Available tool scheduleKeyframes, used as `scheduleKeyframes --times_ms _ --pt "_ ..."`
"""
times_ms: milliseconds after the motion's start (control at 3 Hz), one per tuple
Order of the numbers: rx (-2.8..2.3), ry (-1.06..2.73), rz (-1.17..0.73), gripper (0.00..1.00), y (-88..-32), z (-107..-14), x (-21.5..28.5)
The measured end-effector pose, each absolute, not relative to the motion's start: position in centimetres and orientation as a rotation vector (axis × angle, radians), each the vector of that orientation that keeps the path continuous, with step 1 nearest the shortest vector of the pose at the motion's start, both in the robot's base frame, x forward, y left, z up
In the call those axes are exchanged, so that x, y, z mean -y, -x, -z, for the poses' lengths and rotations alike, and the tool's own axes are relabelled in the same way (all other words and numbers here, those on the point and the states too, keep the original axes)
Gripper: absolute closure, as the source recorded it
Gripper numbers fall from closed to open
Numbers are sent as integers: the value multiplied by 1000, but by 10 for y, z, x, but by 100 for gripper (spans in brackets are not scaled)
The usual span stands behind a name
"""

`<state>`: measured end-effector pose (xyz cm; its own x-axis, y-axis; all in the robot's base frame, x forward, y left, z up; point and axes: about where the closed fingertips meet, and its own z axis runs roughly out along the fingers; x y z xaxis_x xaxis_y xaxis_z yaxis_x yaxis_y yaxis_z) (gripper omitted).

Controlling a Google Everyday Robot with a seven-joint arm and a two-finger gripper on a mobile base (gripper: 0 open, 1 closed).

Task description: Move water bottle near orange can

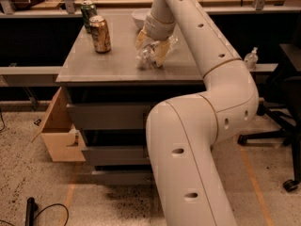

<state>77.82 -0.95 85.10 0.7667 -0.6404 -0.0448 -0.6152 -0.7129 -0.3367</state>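
The water bottle (146, 57), clear and crinkled, lies on its side on the grey cabinet top (113, 62), right of the middle. My gripper (151, 48) has come down over it from above, open, with one tan finger on each side of the bottle. The orange can (100, 34) stands upright to the left of the bottle, well apart from it. My arm hides part of the bottle.
A darker green-marked can (87, 14) stands behind the orange can. A white bowl (139, 18) sits at the back, behind the gripper. An open cardboard box stands at the cabinet's lower left. An office chair (287, 102) stands on the right.
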Motion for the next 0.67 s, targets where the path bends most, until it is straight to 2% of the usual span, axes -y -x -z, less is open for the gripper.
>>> scheduleKeyframes --times_ms 667 --pt "-957 2630 99 84 -778 -850 8"
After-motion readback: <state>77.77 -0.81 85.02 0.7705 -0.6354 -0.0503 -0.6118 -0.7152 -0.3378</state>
